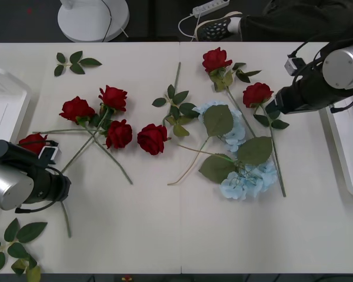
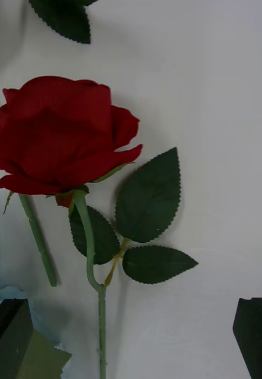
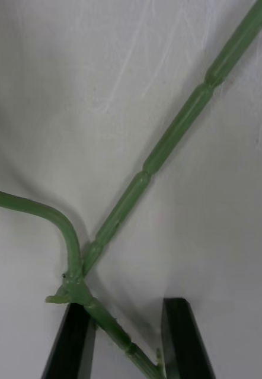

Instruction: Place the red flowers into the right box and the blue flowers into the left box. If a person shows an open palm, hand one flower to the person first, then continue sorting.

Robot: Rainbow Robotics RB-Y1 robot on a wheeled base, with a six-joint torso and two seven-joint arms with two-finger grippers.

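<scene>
Front view first: the table (image 1: 165,235) has roses (image 1: 119,134) scattered across the middle and left, a loose bunch of four with crossed stems, plus one up top by the centre (image 1: 216,59) and one further right (image 1: 257,94). The two blue flowers (image 1: 247,179) lie overlapping right of centre with their big green leaves on top. The left box (image 1: 3,108) sits at the left edge, the right box (image 1: 350,147) at the right edge, both with just a slice showing; a bit of red peeks out at the right box's far end. Loose leaf sprigs sit in the top left (image 1: 75,61) and bottom left (image 1: 15,244) corners. The left gripper (image 1: 54,176) is low on the left side, right by another rose (image 1: 33,142) and over a stem. The right gripper (image 1: 273,106) hangs over the right-hand rose, just beside its bloom. The person's sneaker (image 1: 217,26) is past the far edge of the table, not touching anything.

Right wrist view: rose bloom (image 2: 60,136) up close, lying on the table with its stem and three leaves. The black fingers (image 2: 255,331) sit out at the two corners, spread wide, with the rose's stem between them.

Left wrist view: a green stem (image 3: 166,142) runs diagonally with a curved side branch. The black fingers (image 3: 178,337) stand on either side of the stem's lower end, with a gap still showing on one side, so the claw is released, not clamped.
</scene>
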